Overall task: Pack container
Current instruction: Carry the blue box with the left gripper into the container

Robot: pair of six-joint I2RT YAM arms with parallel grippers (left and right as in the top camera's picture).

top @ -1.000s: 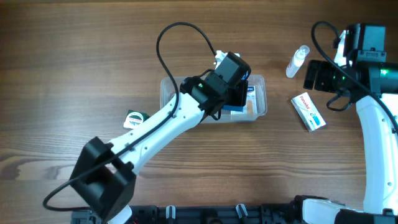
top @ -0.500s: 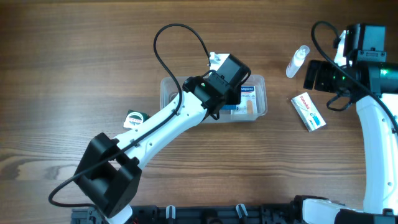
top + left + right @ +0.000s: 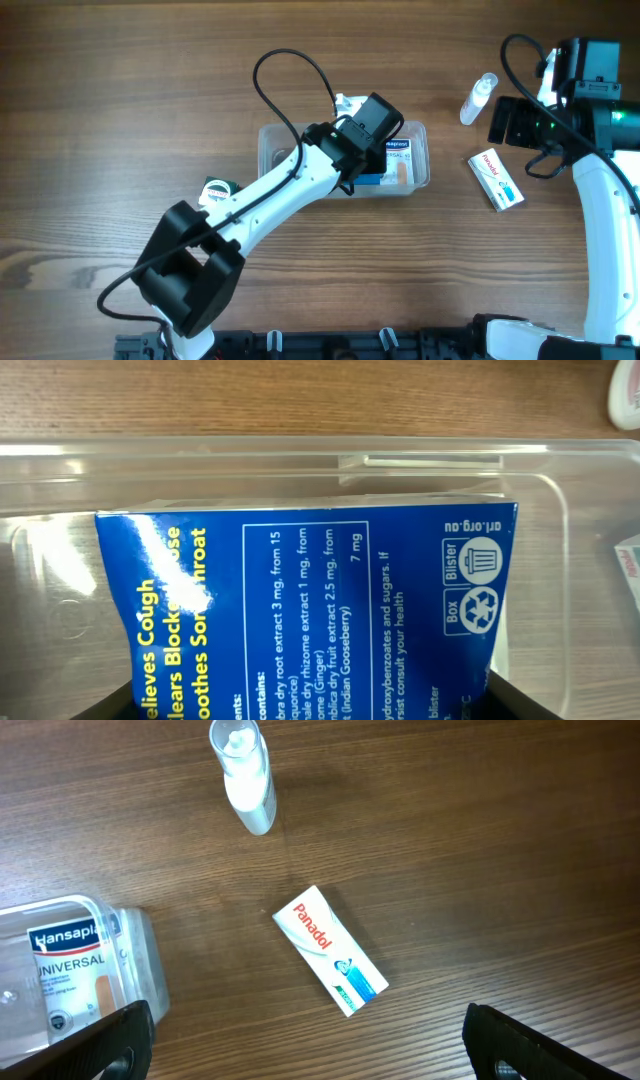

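Sitting at mid-table, the container point(image 3: 422, 168) already holds a Hansaplast box point(image 3: 400, 152) at its right end. The left gripper point(image 3: 318, 702) hangs over it, fingers seemingly clamped on the blue lozenge box point(image 3: 320, 600), which is still up around the rim, being lowered, close to one container wall. To place it well, I judge the box should be laid flat beside the plasters before the fingers part and lift straight clear of the rim. Right of the container lie a Panadol box point(image 3: 496, 180) and a spray bottle point(image 3: 478, 98), with the right gripper point(image 3: 305, 1025) above them, spread wide and empty. A small roll point(image 3: 214, 190) lies near-left. Nothing seems to block the way.
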